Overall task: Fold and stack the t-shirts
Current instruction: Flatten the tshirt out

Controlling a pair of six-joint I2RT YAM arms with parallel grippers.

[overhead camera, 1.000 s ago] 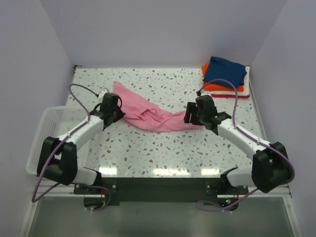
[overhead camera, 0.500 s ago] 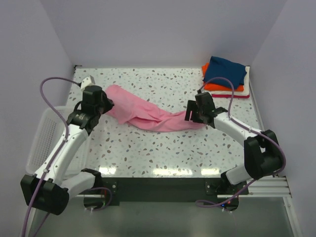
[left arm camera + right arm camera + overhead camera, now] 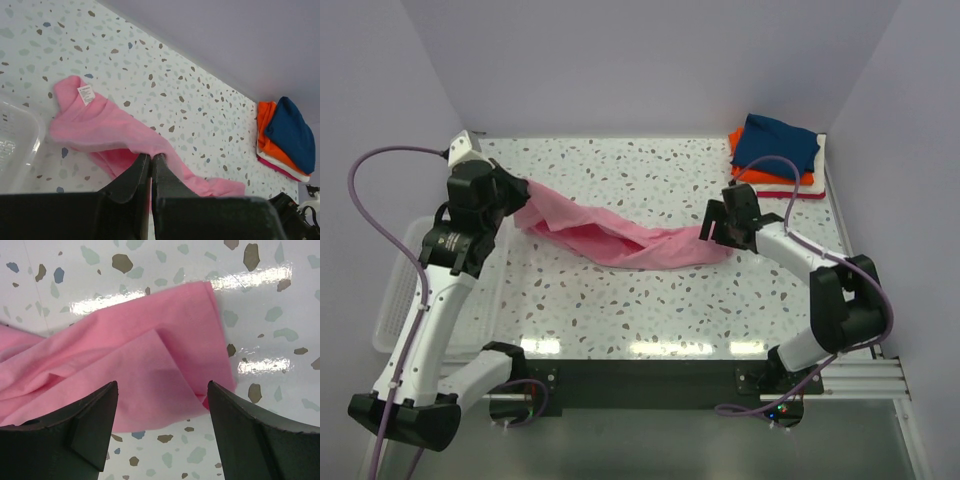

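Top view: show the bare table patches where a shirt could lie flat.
Widest: the front strip between the pink shirt and the near edge. Also the far strip between shirt and back wall, left of the folded stack. Crowded: far-right corner, and left edge by the basket.

Pink t-shirt [image 3: 620,232] mid-table, folded stack [image 3: 775,152] far-right

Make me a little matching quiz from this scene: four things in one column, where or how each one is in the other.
1. left gripper
2. right gripper
3. navy blue t-shirt
4. white plastic basket

a. lying on the orange t-shirt
b. open over one end of the pink t-shirt
c. at the table's left side
d. shut on the pink t-shirt

Pairs: 1-d, 2-b, 3-a, 4-c
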